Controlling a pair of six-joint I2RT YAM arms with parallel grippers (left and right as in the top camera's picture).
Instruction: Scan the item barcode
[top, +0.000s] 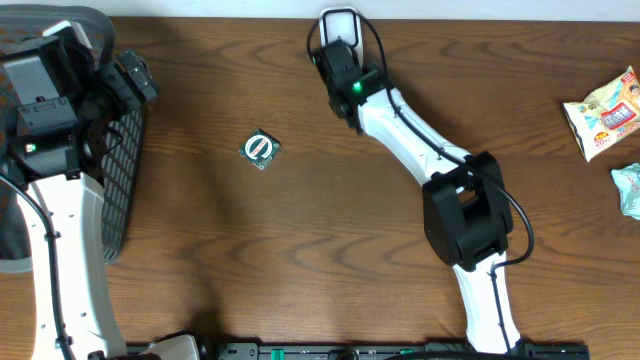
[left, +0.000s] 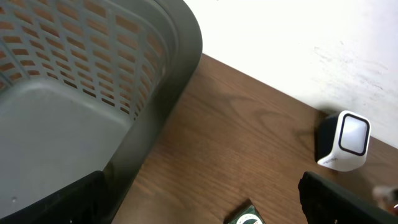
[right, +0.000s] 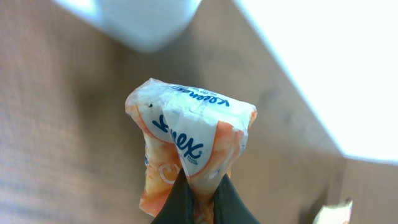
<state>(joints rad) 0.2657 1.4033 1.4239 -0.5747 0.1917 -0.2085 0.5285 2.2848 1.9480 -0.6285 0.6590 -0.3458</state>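
The right tool (right: 200, 193) is clamped tight on one end of a Kleenex tissue pack (right: 189, 140), which sticks out from its fingertips. The white scanner (right: 146, 22) is a blur just beyond the pack, on the worktop (right: 56, 124). The left tool (top: 128, 82) stands wide open and holds nothing, over the rim of the grey basket (left: 168, 56); a small green packet (left: 245, 218) lies just ahead of it, and the scanner is farther off to its right.

Grey slotted basket (left: 155, 74) left, white scanner (left: 345, 142) right, green packet (left: 245, 218) bottom edge
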